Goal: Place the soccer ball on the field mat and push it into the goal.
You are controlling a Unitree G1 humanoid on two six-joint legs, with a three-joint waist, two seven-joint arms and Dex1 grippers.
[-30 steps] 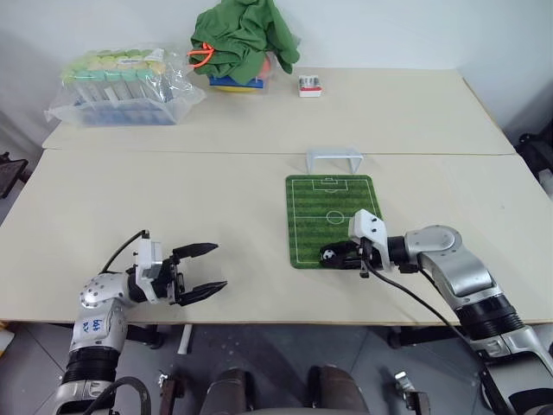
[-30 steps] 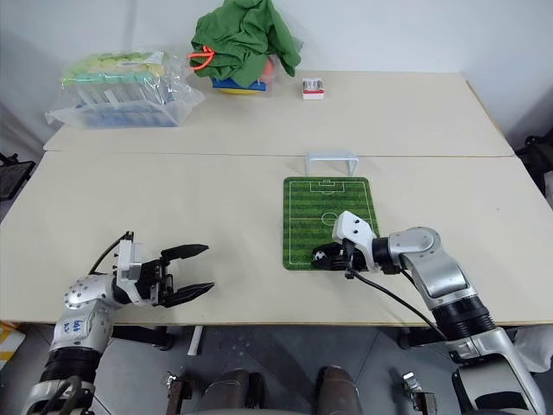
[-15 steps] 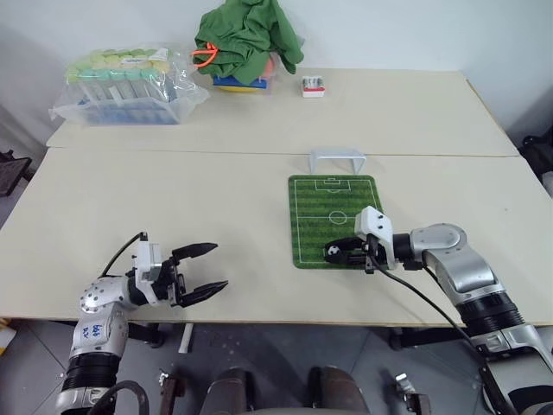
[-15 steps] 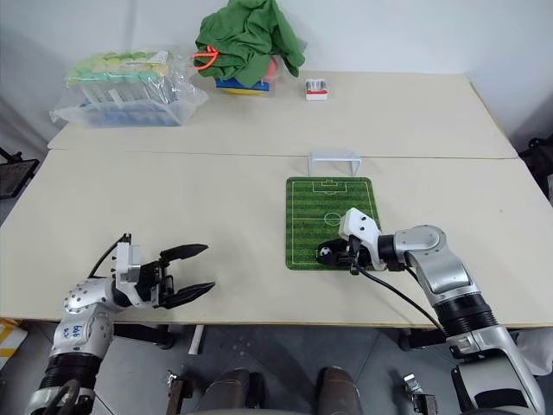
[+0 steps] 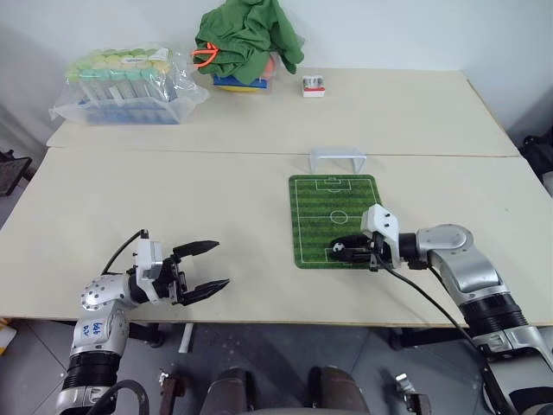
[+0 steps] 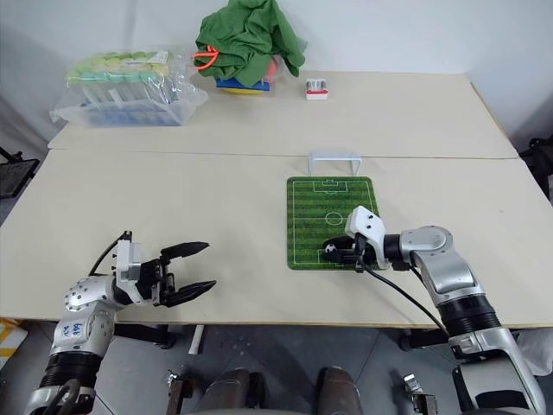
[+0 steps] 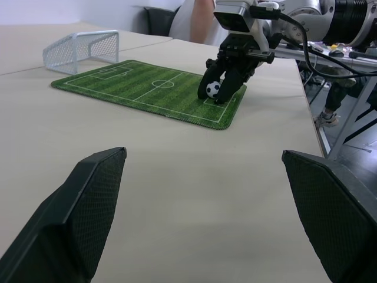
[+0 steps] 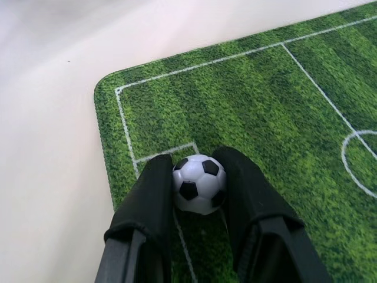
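Observation:
The tiny black-and-white soccer ball [image 8: 198, 183] is pinched between the two black fingers of my right gripper [image 5: 344, 251], which is shut on it. Ball and fingertips sit low over the near end of the green striped field mat [image 5: 333, 207], close to the near penalty box lines; whether the ball touches the mat I cannot tell. The pale goal [image 5: 336, 158] stands just beyond the mat's far end, its opening facing the mat. My left gripper [image 5: 207, 268] hovers open and empty over the bare table near the front left. Seen from the left wrist, the ball [image 7: 213, 89] shows between the right fingers.
On the far table stand a bagged rack of tubes [image 5: 121, 82], a green cloth heaped over coloured items [image 5: 246, 39] and a small red-and-white box [image 5: 311, 86]. A seam [image 5: 173, 151] divides the two tabletops. The table's front edge runs nearer to me than both grippers.
My right gripper, still holding the ball, has shifted slightly to the right along the mat's near end. The left gripper has stayed where it was.

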